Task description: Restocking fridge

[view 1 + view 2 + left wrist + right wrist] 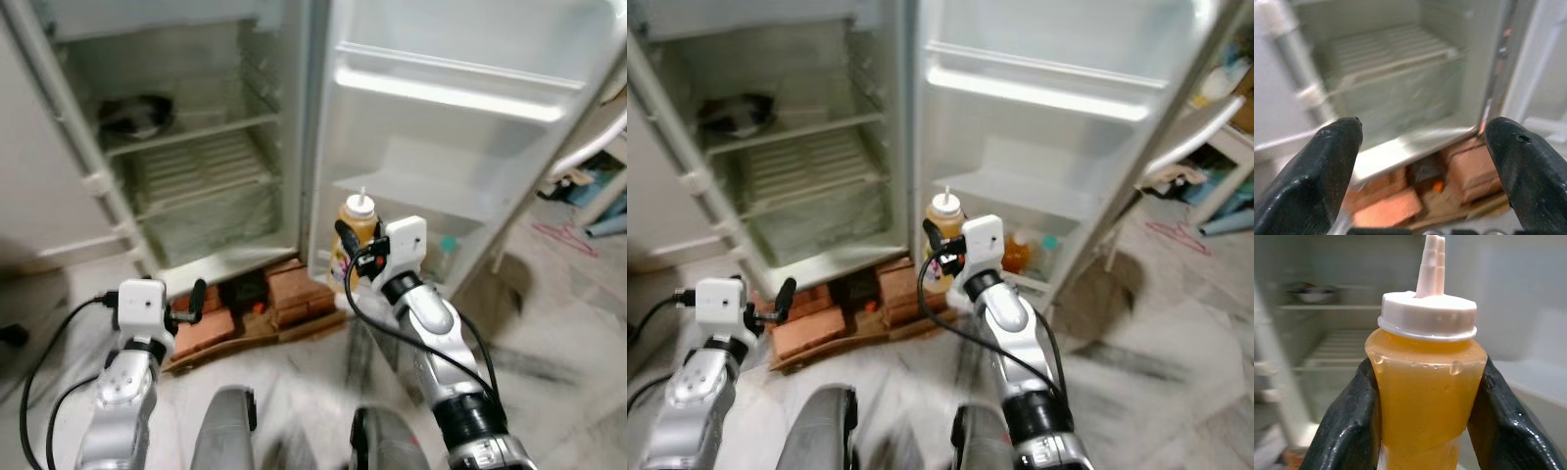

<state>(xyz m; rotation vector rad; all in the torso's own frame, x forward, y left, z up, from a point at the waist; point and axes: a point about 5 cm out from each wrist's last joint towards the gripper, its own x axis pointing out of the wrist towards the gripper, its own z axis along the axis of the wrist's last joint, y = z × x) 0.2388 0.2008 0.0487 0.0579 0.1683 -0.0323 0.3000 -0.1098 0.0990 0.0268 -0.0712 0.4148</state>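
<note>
Before the open fridge (196, 147), right end effector (345, 257) raised, fingers pinching a squeeze bottle (1425, 396) of yellow-orange sauce on both sides, upright, white nozzle cap on top, no label or writing legible. Held just in front of the door's lower shelf (1058, 245), where an orange bottle (1015, 253) already stands. Lower left, left end effector (1425, 161) spread wide and holding nothing, aimed at reddish bricks (294, 294) under the fridge base. Dark bowl (137, 115) on an upper shelf inside.
</note>
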